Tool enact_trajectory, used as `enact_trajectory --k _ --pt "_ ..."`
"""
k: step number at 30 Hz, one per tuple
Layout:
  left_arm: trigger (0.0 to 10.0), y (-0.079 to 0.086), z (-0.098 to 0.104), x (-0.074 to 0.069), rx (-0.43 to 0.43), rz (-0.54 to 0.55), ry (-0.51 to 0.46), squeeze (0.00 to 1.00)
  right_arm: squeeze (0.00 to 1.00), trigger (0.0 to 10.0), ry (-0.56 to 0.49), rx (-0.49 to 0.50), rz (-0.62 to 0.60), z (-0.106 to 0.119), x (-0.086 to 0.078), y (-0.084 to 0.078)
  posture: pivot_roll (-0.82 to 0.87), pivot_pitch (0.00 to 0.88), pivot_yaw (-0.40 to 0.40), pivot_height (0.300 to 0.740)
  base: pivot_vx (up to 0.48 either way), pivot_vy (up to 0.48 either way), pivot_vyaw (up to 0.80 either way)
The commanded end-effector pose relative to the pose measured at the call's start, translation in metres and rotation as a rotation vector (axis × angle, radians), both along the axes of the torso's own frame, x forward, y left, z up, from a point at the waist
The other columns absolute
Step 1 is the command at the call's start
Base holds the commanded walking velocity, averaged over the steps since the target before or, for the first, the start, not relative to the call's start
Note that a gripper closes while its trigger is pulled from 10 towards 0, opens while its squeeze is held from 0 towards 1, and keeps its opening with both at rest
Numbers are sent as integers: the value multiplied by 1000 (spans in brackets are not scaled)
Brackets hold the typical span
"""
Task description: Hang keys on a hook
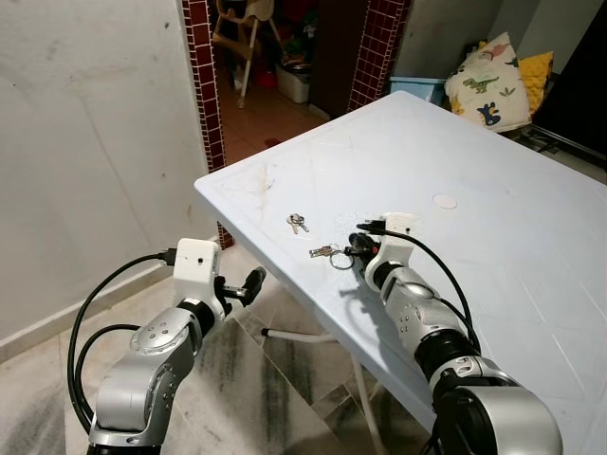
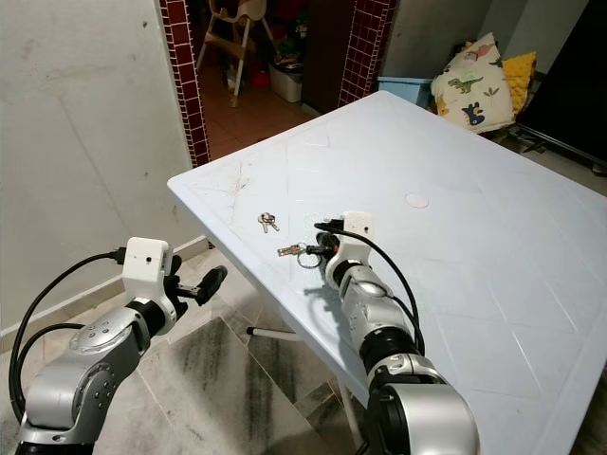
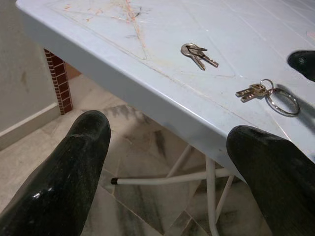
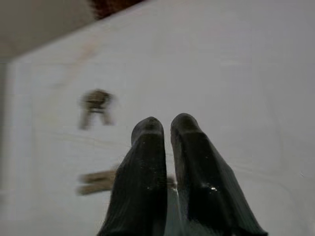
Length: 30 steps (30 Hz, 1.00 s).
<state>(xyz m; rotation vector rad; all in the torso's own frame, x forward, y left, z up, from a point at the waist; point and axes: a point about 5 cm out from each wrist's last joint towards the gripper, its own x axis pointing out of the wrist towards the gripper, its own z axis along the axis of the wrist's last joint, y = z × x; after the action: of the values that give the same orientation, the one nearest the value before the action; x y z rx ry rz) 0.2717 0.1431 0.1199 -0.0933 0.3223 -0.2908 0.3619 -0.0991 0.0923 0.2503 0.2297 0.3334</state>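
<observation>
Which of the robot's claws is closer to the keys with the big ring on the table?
The right. The right gripper is just above the table, right at the keys with the big ring, jaws closed. The left gripper hangs off the table's edge, jaws open.

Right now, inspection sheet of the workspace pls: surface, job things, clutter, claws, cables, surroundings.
Surface: white plastic table, scuffed near its corner.
Job's things: small silver key bunch lies loose; second brass-coloured key set on a steel ring lies at the right claw's tips. Hook: nothing seen.
Clutter: small white round disc further in on the table.
Claws: right claw just above the table, fingers close together at the ringed keys, grip unconfirmed. Left claw open, off the table's edge, above the floor.
Cables: black cable looped on the left arm, another along the right forearm.
Surroundings: brick-tiled doorway, printed cushions, marble-look floor.
</observation>
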Motion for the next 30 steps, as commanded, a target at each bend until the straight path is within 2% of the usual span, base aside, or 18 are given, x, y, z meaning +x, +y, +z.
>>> enact_trajectory --k 1,10,11,16,26,27,28,29,30 --pt "10000 -2 1 2 3 -4 -6 0 1000 10000 -44 10 56 4 -2 7 233 5 -77 740 0 0 0" --pt "10000 -3 5 8 -2 -7 -20 0 1000 10000 -38 -4 104 2 -4 21 245 14 -80 740 0 0 0" --pt "10000 -2 4 7 0 -3 -21 0 1000 10000 -20 -46 88 0 -4 20 248 7 -82 740 0 0 0" --pt "10000 0 4 6 3 -2 -19 0 1000 10000 18 -129 41 -7 -4 21 252 19 -79 740 0 0 0" --pt "10000 -1 6 8 4 -11 -23 0 1000 10000 71 -133 9 -19 -10 25 255 12 -68 740 0 0 0" --pt "10000 -1 6 7 4 -11 -23 0 878 10000 75 -137 6 -20 -11 25 255 12 -68 740 0 0 0" --pt "10000 -1 6 7 3 -11 -23 0 878 10000 78 -140 4 -20 -11 24 258 6 -68 740 0 0 0" --pt "10000 -1 6 7 4 -12 -22 0 90 10000 86 -150 -1 -21 -11 23 258 7 -67 740 0 0 0" --pt "10000 -2 6 6 5 -13 -20 0 90 10000 95 -163 -6 -23 -11 22 258 7 -67 740 0 0 0"
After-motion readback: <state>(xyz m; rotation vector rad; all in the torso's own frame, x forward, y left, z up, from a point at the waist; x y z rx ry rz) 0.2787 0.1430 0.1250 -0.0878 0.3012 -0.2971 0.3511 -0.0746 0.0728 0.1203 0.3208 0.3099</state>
